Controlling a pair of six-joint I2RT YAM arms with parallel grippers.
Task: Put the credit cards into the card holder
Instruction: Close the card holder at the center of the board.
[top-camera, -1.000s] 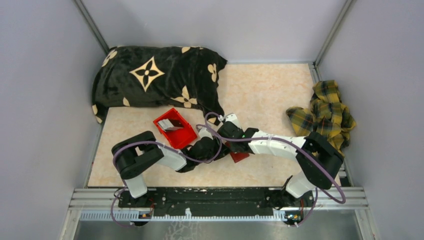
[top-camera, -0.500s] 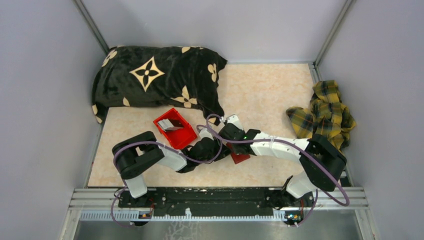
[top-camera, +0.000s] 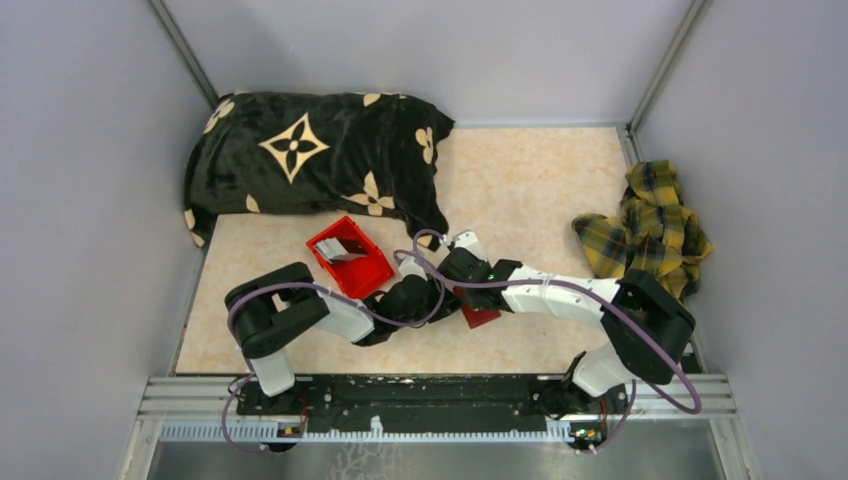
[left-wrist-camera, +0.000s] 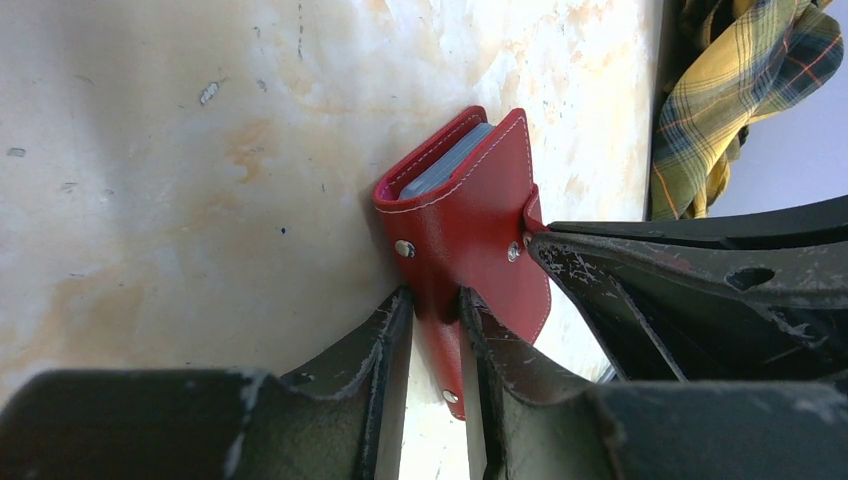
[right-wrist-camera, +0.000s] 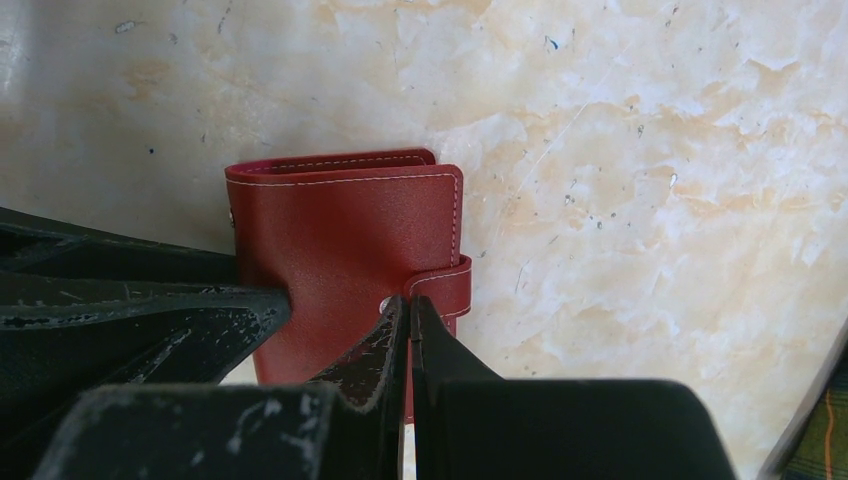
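The card holder (left-wrist-camera: 470, 205) is a dark-red wallet, folded nearly closed on the table; it also shows in the top view (top-camera: 481, 316) and the right wrist view (right-wrist-camera: 340, 225). Grey credit cards (left-wrist-camera: 443, 170) show edge-on between its covers. My left gripper (left-wrist-camera: 435, 305) is part open around a red flap of the wallet near a snap stud. My right gripper (right-wrist-camera: 409, 305) is shut on the wallet's snap tab (right-wrist-camera: 447, 283). The two grippers meet at the wallet from opposite sides, left (top-camera: 445, 300) and right (top-camera: 466, 295).
A bright red plastic bin (top-camera: 372, 272) stands left of the wallet with a pale grey card-like piece (top-camera: 345, 247) in it. A black cushion with tan flowers (top-camera: 310, 150) lies at the back left. A yellow plaid cloth (top-camera: 650, 225) lies at the right wall.
The right arm's elbow has shifted slightly to the right. The grippers and the wallet stay almost where they were.
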